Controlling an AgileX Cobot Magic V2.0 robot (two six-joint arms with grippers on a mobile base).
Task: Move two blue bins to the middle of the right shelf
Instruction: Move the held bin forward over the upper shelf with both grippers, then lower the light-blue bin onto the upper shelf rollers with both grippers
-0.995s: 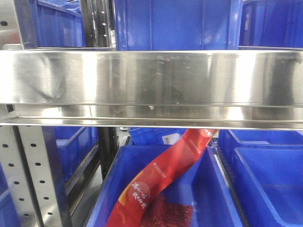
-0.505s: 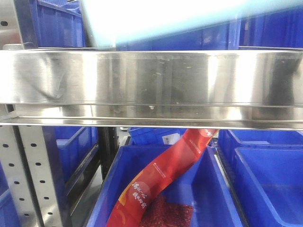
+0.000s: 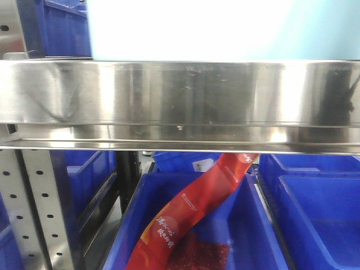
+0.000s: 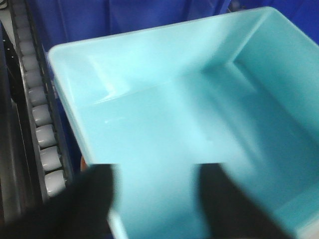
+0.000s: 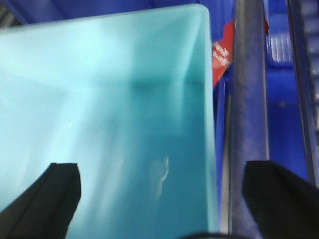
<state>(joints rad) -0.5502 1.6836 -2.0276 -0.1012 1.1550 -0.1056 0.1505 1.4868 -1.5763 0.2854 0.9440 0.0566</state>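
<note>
Only the grippers showed: the left gripper (image 4: 154, 204) had two broad, matte black fingers (image 4: 94, 199) with blurred, squared ends, and the right gripper (image 5: 164, 194) had two black, wedge-shaped fingers (image 5: 47, 199) tapering to flat, angular tips.

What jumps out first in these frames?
The pale turquoise bin fills both wrist views and shows washed-out above the shiny steel rail in the front view. Below the rail, a red packet leans diagonally in a dark blue bin.
</note>
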